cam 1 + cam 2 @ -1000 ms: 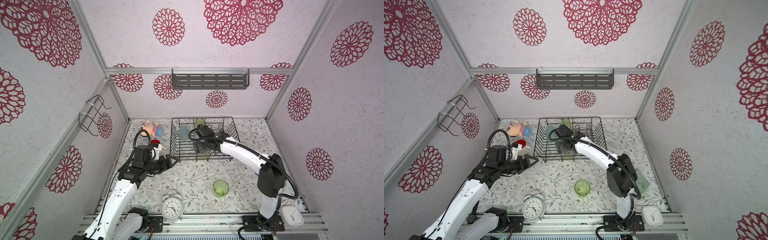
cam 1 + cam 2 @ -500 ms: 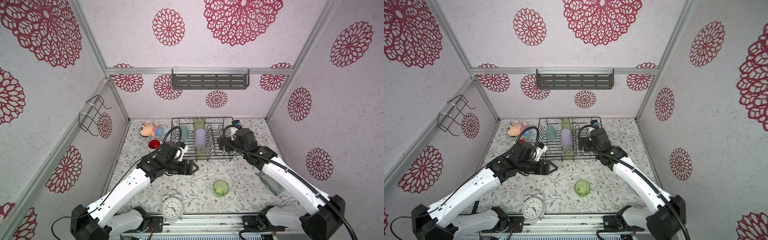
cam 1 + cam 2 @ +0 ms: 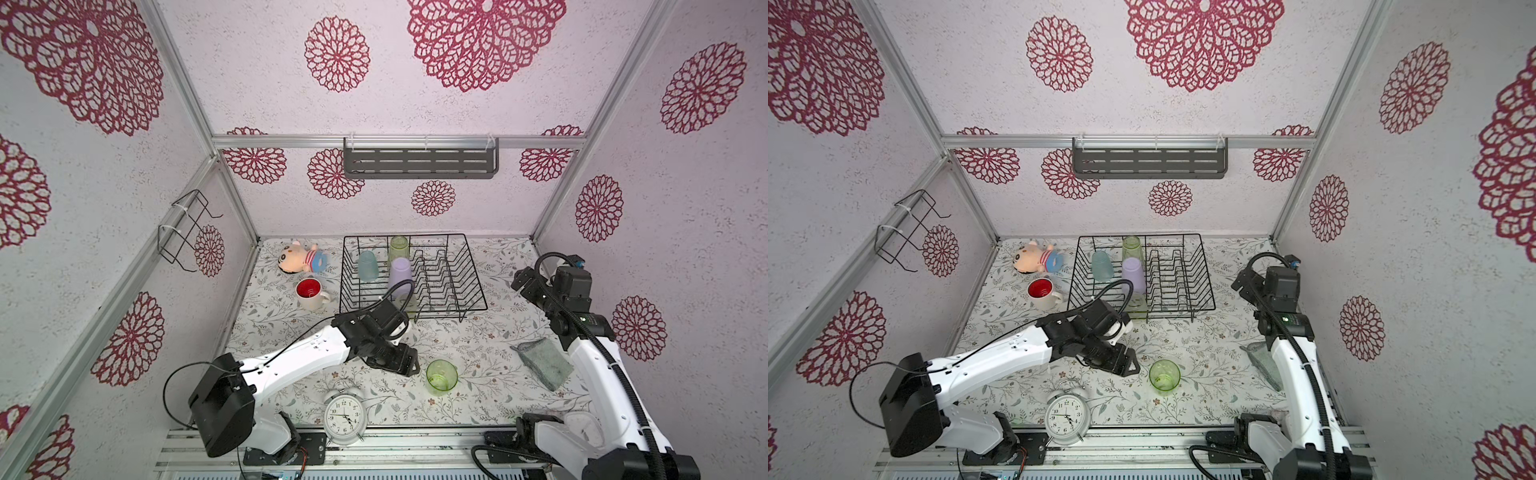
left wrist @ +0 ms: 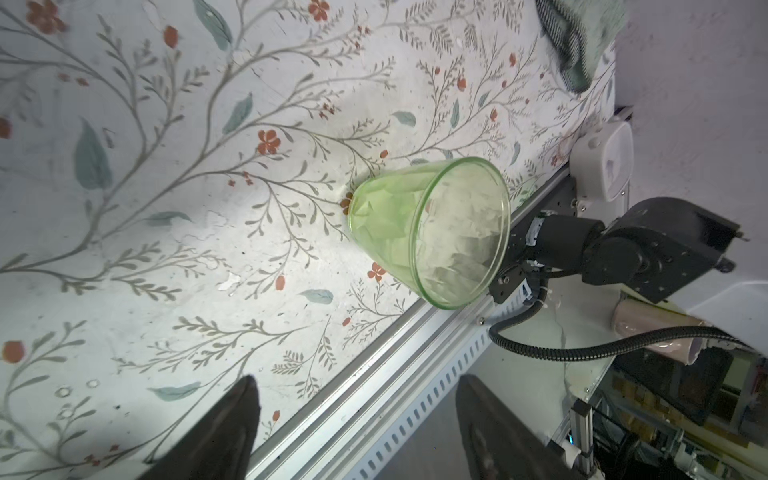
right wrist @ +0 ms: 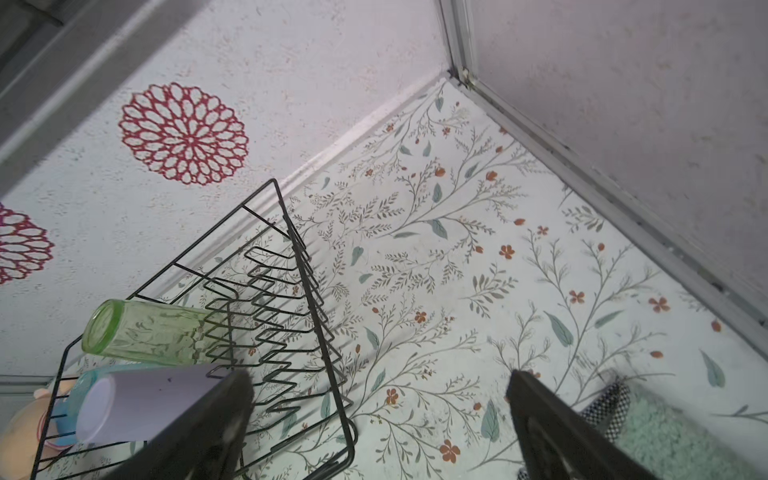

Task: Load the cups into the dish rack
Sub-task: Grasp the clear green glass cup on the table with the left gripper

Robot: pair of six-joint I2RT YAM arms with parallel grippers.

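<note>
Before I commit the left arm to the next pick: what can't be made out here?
- Pale green cup at the dish rack's front: left arm's cable and wrist cover it in both top views; upright or inverted unclear.
- Light-blue cup: right wrist view, mostly behind the lilac tumbler.
- Grey-green cloth: top right view, partly behind the right arm.

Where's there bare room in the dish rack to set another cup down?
Free: the right half of the dish rack, over the prongs, and its front-left corner before the light-blue cup. Crowded: around the lilac tumbler.
</note>
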